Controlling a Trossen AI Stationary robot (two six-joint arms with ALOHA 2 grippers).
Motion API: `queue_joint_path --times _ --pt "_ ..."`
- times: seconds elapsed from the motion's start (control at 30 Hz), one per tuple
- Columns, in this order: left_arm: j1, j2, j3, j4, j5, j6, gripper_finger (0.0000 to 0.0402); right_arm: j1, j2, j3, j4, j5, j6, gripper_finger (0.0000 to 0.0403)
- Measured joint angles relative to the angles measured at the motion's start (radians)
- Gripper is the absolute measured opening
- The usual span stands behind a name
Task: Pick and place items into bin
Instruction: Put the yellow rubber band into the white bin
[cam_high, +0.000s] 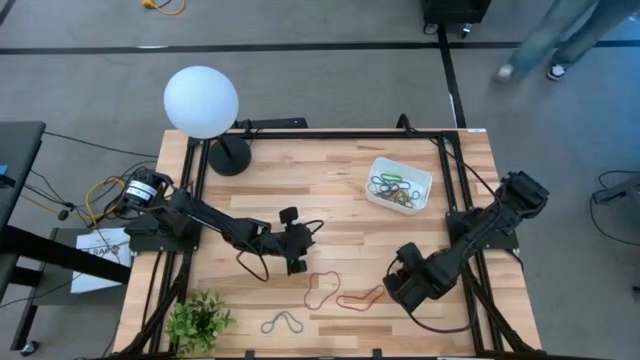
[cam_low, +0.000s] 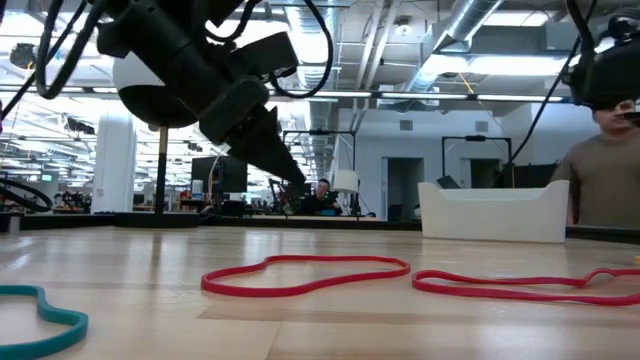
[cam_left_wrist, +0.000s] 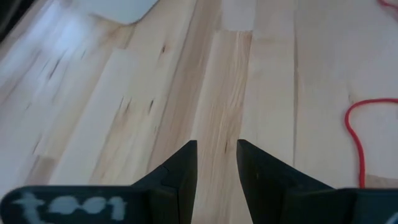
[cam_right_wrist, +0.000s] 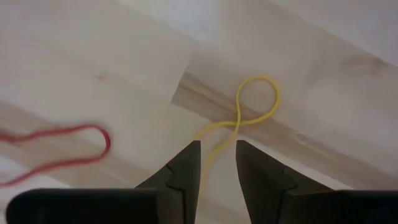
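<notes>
The white bin (cam_high: 421, 180) sits near the table's far right and holds several coloured rubber bands (cam_high: 392, 188). Two red bands (cam_high: 322, 290) (cam_high: 360, 297) and a grey-blue band (cam_high: 283, 322) lie flat on the near middle of the table. They show in the low view as red loops (cam_low: 305, 275) (cam_low: 520, 285) and a teal one (cam_low: 45, 315). My left gripper (cam_high: 297, 262) (cam_left_wrist: 217, 146) hovers part open over bare wood, left of the red bands. My right gripper (cam_high: 392, 288) (cam_right_wrist: 217, 146) is low at the table, part open over a yellow band (cam_right_wrist: 256, 102). My right gripper has the tail end (cam_right_wrist: 214, 144) of the yellow band between its two fingers, coming from almost straight above. The band's loop (cam_right_wrist: 264, 93) lies flat on the wood ahead of the fingers, slack. The fingers are still apart.
A white globe lamp (cam_high: 201, 100) on a black base stands at the far left corner, and a small green plant (cam_high: 199, 320) at the near left corner. Black cables (cam_high: 252, 262) trail from the left arm. A person (cam_low: 605, 170) is beyond the table's far side.
</notes>
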Motion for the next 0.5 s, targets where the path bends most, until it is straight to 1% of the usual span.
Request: queue_joint_path --times 0.3,0.5 --pt "0.026 0.0 0.0 0.065 0.079 0.079 0.0103 -0.032 0.0 -0.001 0.002 0.007 0.089 0.0095" --pt "0.026 0.0 0.0 0.064 0.085 0.115 0.0103 -0.031 0.0 -0.051 0.011 -0.006 0.161 0.0095"
